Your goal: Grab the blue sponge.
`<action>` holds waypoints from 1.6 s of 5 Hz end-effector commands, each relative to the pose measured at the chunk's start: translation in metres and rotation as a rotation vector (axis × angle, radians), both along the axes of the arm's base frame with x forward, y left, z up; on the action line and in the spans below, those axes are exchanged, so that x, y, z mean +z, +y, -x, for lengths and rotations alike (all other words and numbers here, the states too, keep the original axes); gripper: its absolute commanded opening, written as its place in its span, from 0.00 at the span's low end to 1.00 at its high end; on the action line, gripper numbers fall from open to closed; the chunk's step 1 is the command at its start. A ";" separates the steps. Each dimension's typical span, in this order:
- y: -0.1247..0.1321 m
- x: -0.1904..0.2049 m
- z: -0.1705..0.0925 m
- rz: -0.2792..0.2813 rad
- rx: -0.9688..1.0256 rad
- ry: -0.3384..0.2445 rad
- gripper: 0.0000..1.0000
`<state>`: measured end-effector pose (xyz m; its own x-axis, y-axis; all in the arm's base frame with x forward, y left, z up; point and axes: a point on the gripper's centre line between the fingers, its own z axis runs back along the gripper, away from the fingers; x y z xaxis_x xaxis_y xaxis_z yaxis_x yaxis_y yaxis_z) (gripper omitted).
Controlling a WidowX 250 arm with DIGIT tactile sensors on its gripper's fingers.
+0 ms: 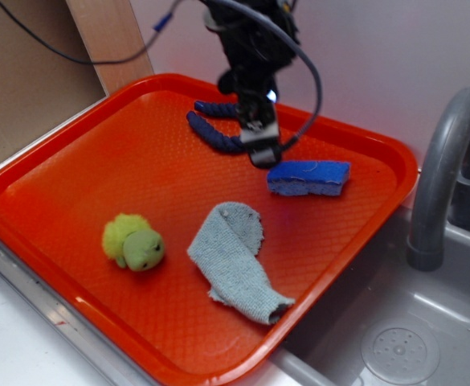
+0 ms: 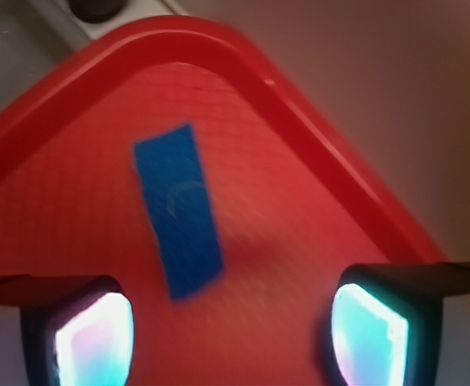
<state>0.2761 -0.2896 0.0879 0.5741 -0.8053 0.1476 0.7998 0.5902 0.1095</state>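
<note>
While jaws stand spread, empty | gripper (image 1: 264, 153) above waffle-textured red tray (image 1: 74, 185) | rectangular porous blue sponge (image 1: 308, 178) flat, just beside | rumpled grey cloth (image 1: 236, 261) nearby

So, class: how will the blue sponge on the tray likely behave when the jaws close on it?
The sponge shows porous sides, so it will probably squash and feel light. It lies flat as a low block on the tray, so it is unlikely to roll or tip. The open gripper may nudge it along first.
</note>
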 end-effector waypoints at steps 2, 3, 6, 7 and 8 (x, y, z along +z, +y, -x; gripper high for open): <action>-0.034 -0.044 0.000 -0.049 -0.044 0.081 1.00; -0.035 -0.047 -0.001 -0.136 -0.032 0.079 0.00; 0.010 0.035 0.012 -0.109 0.198 0.001 0.00; 0.033 0.069 0.022 0.009 0.285 0.071 0.00; 0.051 0.098 0.041 0.075 0.397 0.092 0.00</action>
